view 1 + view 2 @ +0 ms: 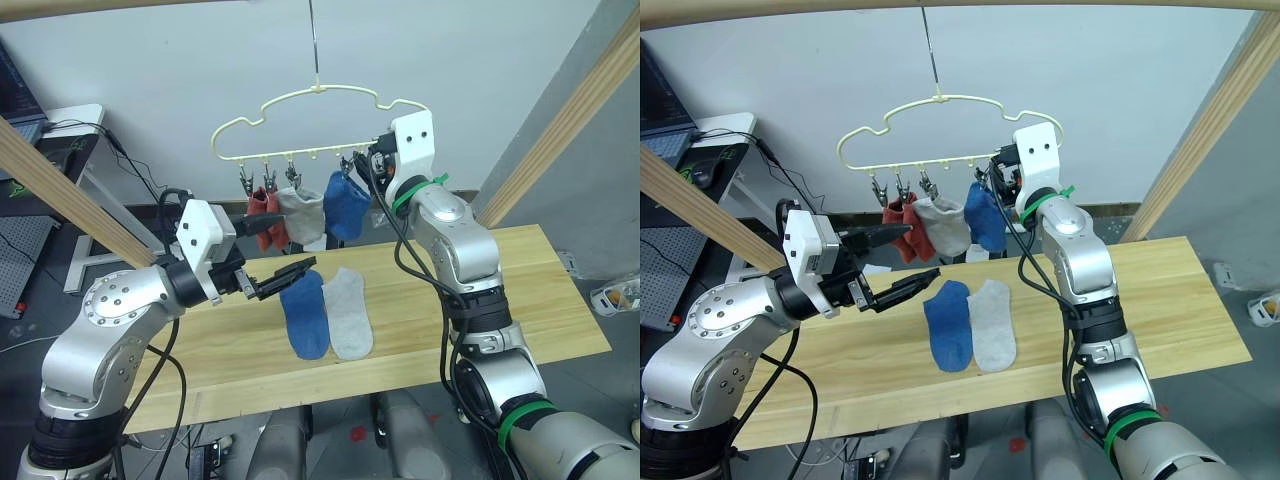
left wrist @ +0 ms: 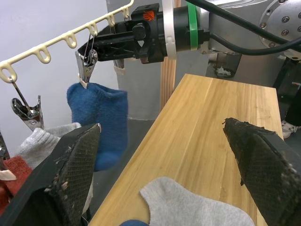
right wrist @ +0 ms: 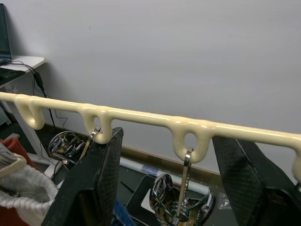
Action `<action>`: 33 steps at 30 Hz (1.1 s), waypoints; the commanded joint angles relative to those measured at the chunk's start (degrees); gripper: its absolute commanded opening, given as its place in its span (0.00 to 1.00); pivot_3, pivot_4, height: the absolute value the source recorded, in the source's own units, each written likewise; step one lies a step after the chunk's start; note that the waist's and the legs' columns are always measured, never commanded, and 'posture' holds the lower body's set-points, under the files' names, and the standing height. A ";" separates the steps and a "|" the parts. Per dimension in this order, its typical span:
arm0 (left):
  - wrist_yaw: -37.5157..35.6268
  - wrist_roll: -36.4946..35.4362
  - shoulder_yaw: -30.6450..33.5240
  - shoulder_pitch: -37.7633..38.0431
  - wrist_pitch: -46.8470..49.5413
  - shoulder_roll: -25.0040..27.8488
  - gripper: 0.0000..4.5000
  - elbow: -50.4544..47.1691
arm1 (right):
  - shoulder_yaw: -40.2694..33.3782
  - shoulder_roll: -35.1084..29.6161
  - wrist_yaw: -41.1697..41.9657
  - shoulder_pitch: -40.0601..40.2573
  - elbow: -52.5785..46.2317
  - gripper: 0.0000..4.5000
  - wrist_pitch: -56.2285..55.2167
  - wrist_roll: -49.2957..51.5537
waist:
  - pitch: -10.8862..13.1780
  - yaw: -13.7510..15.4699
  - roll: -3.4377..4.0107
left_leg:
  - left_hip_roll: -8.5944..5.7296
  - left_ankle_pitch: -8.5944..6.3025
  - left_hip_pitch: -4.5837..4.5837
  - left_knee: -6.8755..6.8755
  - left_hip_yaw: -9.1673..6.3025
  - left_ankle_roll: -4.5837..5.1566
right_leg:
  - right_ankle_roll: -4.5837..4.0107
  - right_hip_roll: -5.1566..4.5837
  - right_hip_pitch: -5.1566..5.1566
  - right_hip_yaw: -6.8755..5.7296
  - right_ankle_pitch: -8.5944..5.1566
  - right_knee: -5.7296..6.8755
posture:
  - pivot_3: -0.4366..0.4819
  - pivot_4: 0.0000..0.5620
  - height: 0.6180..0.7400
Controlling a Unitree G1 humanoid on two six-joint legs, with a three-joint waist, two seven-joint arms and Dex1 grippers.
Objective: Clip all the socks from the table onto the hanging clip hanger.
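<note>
The pale yellow clip hanger [image 1: 315,100] hangs above the table's [image 1: 520,300] far edge. A rust red sock [image 1: 265,222], a grey sock [image 1: 303,215] and a blue sock [image 1: 347,205] hang from its clips. A second blue sock [image 1: 305,312] and a second grey sock [image 1: 350,312] lie side by side on the table. My right gripper [image 1: 362,162] is raised to the hanger's bar beside the hung blue sock, open, with an empty silver clip [image 3: 181,205] between its fingers. My left gripper [image 1: 923,252] hovers open and empty just left of the lying blue sock.
Slanted square wooden poles cross at left [image 1: 70,190] and right [image 1: 560,130]. A desk with a laptop and cables [image 1: 60,130] stands far left. The grey wall is close behind the hanger.
</note>
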 commanded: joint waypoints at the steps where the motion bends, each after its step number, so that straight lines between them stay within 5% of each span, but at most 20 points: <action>1: 0.24 -0.07 0.79 0.06 -0.75 0.29 0.99 -2.47 | 1.27 -0.58 -1.29 1.29 -5.96 0.68 1.13 -1.37 | 0.00 0.02 0.00 | 0.00 0.00 0.00 0.00 0.00 0.00 | 0.00 0.00 0.00 0.00 0.00 0.00 | 0.36 0.45 1.00; 5: 0.34 0.06 0.39 -0.05 -0.87 0.11 0.99 -2.37 | 2.22 0.28 -2.84 3.59 -10.72 0.68 3.92 -1.88 | 0.00 -0.01 0.00 | 0.00 0.00 0.00 -0.01 -0.01 0.00 | 0.00 0.00 0.00 0.00 0.00 0.00 | 0.36 0.45 1.00; 10: 0.44 0.05 0.12 -0.32 -0.79 -0.04 1.00 -2.33 | 2.53 1.49 -4.03 5.02 -13.12 0.42 6.13 -2.29 | 0.00 -0.02 0.00 | 0.01 0.00 0.00 0.00 -0.02 0.00 | 0.00 0.00 0.00 0.00 0.00 0.01 | 0.35 0.45 1.00; 33: 0.32 0.19 -0.49 0.16 -0.88 0.33 1.00 -2.77 | 3.68 1.47 -6.87 7.28 -17.03 0.42 8.50 -4.81 | 0.00 0.01 0.00 | 0.00 0.01 0.00 -0.01 -0.01 0.00 | 0.00 0.00 0.00 0.00 0.00 -0.01 | 0.35 0.45 1.00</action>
